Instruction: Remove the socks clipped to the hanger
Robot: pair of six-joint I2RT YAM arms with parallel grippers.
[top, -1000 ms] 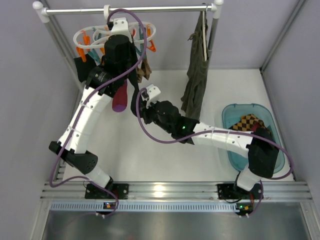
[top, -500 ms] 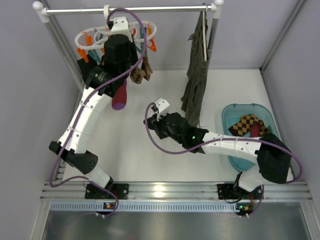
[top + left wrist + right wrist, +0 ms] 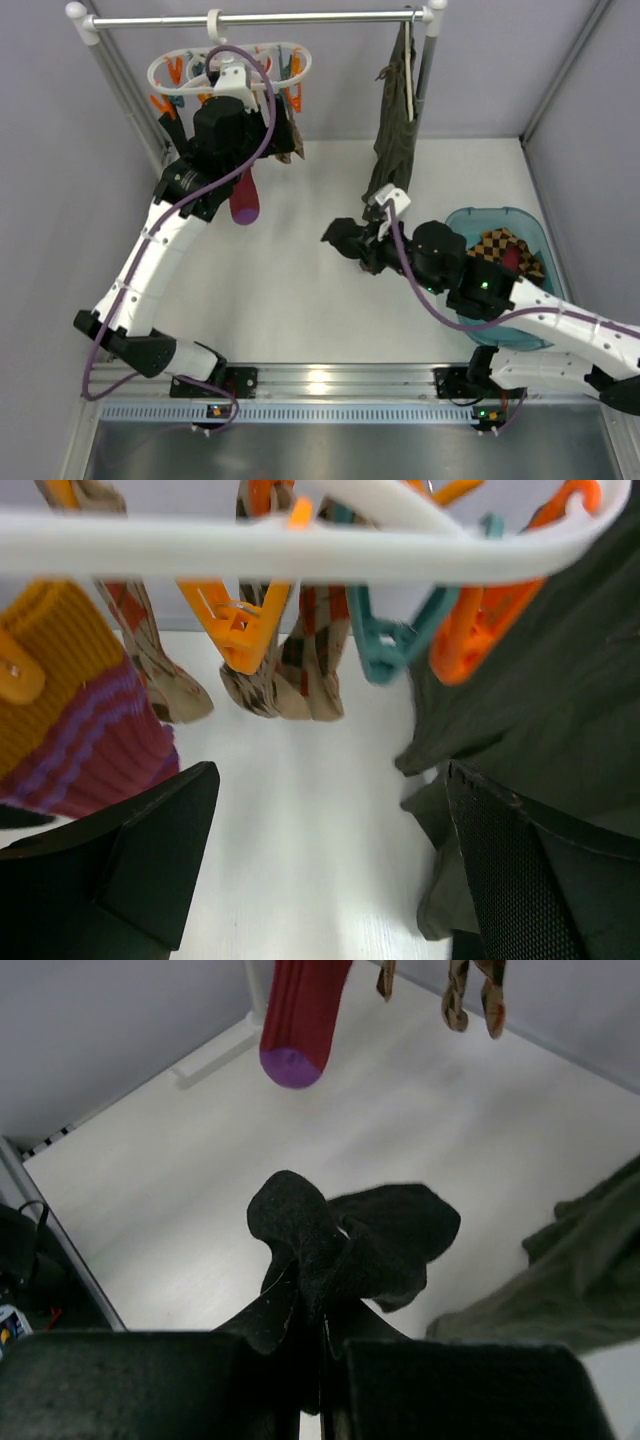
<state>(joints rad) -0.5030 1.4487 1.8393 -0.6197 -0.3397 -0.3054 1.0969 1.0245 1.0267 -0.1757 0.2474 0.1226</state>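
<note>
The white hanger (image 3: 230, 62) hangs by its hook from the rail, with orange and teal clips (image 3: 240, 625) dangling. An orange-magenta-purple striped sock (image 3: 70, 740) and brown argyle socks (image 3: 300, 665) stay clipped to it. My left gripper (image 3: 330, 820) sits just under the hanger rim, open, with only table showing between its fingers. The striped sock (image 3: 245, 198) hangs below that wrist. My right gripper (image 3: 320, 1350) is shut on a crumpled black sock (image 3: 340, 1240), held over the table mid-right, away from the hanger (image 3: 345, 238).
A long olive-green garment (image 3: 395, 130) hangs from the rail's right end, close to both grippers (image 3: 540, 680). A teal bin (image 3: 460, 225) at the right holds an argyle sock (image 3: 495, 245) and others. White uprights carry the rail (image 3: 300, 17).
My left gripper went from partly closed to open and dropped slightly. My right arm swung rightward away from the hanger, carrying the black sock toward the bin side.
</note>
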